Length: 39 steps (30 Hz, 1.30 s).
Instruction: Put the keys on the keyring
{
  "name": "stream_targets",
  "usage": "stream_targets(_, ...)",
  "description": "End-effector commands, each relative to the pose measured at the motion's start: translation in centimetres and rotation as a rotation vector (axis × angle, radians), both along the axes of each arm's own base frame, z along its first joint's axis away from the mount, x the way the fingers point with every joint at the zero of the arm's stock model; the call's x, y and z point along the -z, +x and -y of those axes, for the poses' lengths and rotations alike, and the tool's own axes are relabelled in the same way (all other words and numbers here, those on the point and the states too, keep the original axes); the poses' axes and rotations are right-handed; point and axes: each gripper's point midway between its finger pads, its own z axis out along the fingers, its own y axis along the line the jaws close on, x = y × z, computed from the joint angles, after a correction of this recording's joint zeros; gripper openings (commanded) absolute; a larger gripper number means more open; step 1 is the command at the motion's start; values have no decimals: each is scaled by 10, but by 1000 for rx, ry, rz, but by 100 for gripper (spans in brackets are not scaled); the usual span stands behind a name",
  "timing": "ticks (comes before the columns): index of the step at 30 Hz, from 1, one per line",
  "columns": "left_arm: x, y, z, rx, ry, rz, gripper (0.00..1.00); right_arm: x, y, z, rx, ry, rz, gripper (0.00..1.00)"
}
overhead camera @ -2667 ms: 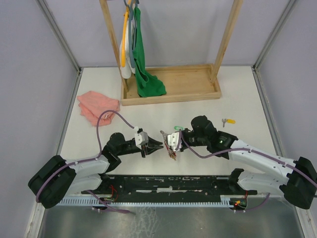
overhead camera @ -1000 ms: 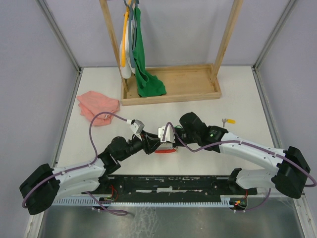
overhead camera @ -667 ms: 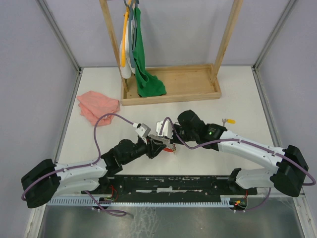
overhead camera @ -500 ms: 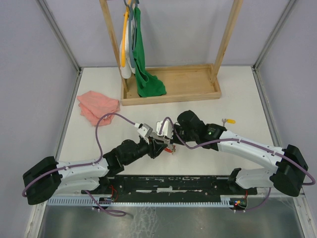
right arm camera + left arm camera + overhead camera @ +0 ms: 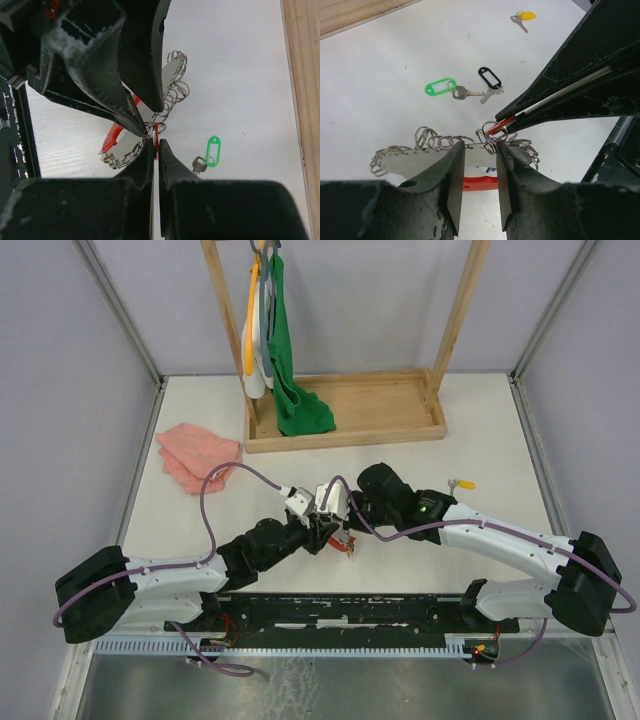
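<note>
The keyring (image 5: 346, 542), a red and grey loop strung with small rings, hangs low between both grippers. My right gripper (image 5: 156, 145) is shut on a thin red tag (image 5: 157, 134) with a small ring round it, right at the loop. My left gripper (image 5: 479, 147) is open, its fingers (image 5: 451, 167) either side of the loop's grey wire (image 5: 432, 146), with the red part (image 5: 480, 182) below. A green-tagged key (image 5: 441, 88) and a black-tagged key (image 5: 490, 77) lie close together on the table beyond. A yellow-tagged key (image 5: 462, 483) lies to the right.
A pink cloth (image 5: 198, 455) lies at the left. A wooden rack base (image 5: 400, 425) with a green cloth (image 5: 295, 400) hanging into it stands at the back. The two grippers (image 5: 328, 525) nearly touch, over the middle of the table.
My left arm has reached forward and right until its fingers meet the loop held at my right gripper. My right gripper has turned and stayed shut.
</note>
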Motion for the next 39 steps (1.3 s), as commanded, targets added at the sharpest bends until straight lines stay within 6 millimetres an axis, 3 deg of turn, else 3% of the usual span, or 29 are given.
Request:
stream_targets(1,-23,11,5,-13,17,109,33,-30,3,-16,-13,85,31,1)
stream_targets(9,-20,9,4,25,59,156,3,-27,1,-11,-13,63,30,1)
stream_targets(20,-20,-6,-13,65,-6,268,3,7,20,12,94,-29,38,1)
stream_targets(27,-13,-8,-16,54,-71,274,3,26,14,14,78,-53,-12,1)
stream_targets(33,5,-9,-10,83,-24,266,3,18,6,11,31,-24,-12,1)
stream_targets(39,12,-14,-5,142,21,278,19,8,1,5,-18,-1,-8,1)
